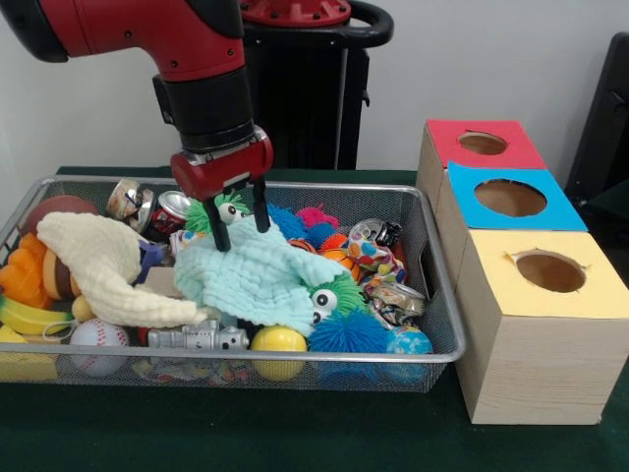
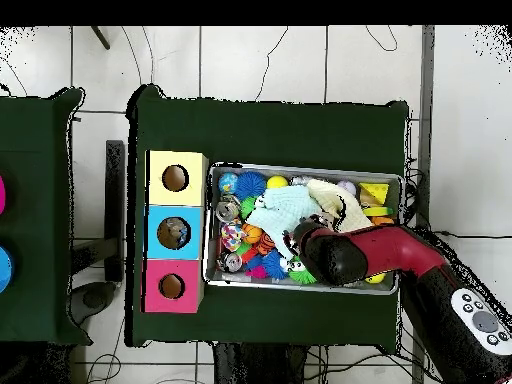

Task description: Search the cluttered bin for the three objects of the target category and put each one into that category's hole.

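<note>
Dark green cloth (image 1: 295,433) covers the table, with a pale wall behind it in the front view and a tiled floor around it in the overhead view. A wire mesh bin (image 1: 437,305) takes up the left and middle of the front view, heaped with clutter. At the right of that frame stands a row of wooden boxes, each with a round hole in its top: a red-topped box (image 1: 482,145) farthest back, a blue-topped box (image 1: 509,198) in the middle, and a yellow-topped box (image 1: 550,272) nearest the lower right.

The red and black arm (image 1: 187,59) comes down from the upper left, and its gripper (image 1: 242,214) hangs over the back middle of the bin, its two black fingers spread apart with nothing between them. The fingertips reach the top edge of a light teal cloth (image 1: 256,280) that is draped over the middle of the pile, beside a green fuzzy toy (image 1: 218,209) with googly eyes.

A cream cloth (image 1: 103,261) lies to the left. Crushed cans (image 1: 147,205) sit at the bin's back left. A baseball (image 1: 96,339), a yellow ball (image 1: 278,341) and a blue spiky ball (image 1: 351,332) line the front edge.
</note>
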Robot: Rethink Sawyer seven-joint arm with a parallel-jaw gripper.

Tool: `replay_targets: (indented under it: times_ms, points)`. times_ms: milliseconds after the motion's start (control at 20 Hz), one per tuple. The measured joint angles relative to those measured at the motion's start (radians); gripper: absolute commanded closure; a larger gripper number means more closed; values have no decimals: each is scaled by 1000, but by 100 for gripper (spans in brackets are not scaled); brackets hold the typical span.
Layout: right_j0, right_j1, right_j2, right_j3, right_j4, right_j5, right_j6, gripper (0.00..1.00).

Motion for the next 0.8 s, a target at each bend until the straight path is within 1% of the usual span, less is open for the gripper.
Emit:
replay_targets:
  times_ms: [350, 450, 500, 800]
  points:
    - [18, 0, -24, -2, -3, 0, 0, 0]
    - [38, 1, -42, -10, -8, 0, 0, 0]
    - [60, 6, -59, -20, -19, -2, 0, 0]
    - [111, 34, -96, -44, -58, -27, 0, 0]
